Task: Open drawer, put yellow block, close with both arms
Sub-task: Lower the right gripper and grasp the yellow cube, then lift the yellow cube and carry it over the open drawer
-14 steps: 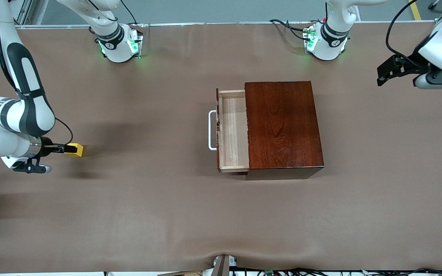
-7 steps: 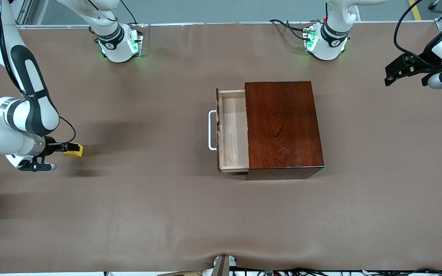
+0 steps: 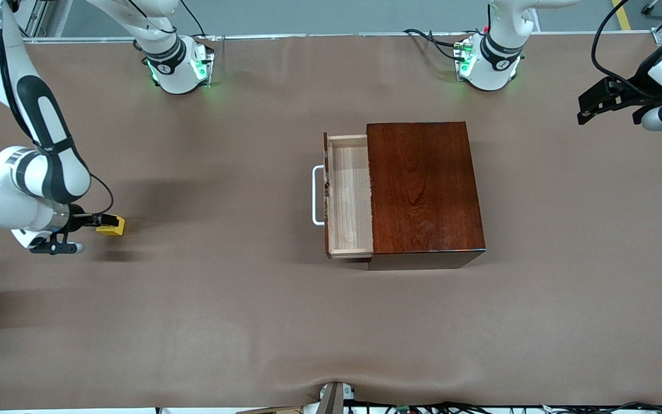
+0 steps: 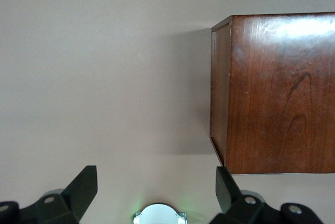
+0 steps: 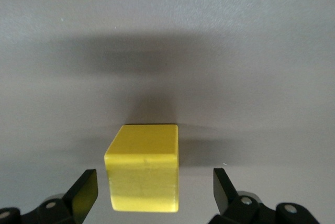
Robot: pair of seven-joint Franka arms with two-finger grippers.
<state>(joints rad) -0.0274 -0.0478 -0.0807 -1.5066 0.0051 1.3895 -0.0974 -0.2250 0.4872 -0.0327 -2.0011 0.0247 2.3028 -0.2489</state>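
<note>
The yellow block (image 3: 115, 226) sits on the brown table near the right arm's end. My right gripper (image 3: 103, 220) is low at the block and open, one finger on each side. In the right wrist view the yellow block (image 5: 144, 174) stands between the fingertips (image 5: 86, 188) of the right gripper (image 5: 154, 190), with a gap on both sides. The drawer (image 3: 349, 195) is pulled out of the mahogany box (image 3: 426, 187); its pale tray is empty and its white handle (image 3: 315, 195) faces the right arm's end. My left gripper (image 3: 585, 108) hangs open over the left arm's end of the table, holding nothing.
The left wrist view shows the left gripper (image 4: 155, 182) over bare table beside a corner of the box (image 4: 277, 93). Brown table cover (image 3: 222, 299) stretches between the block and the drawer. Both arm bases stand along the table's edge farthest from the front camera.
The right gripper has settled lower and a little closer around the yellow block. The left gripper still hangs over the left arm's end of the table.
</note>
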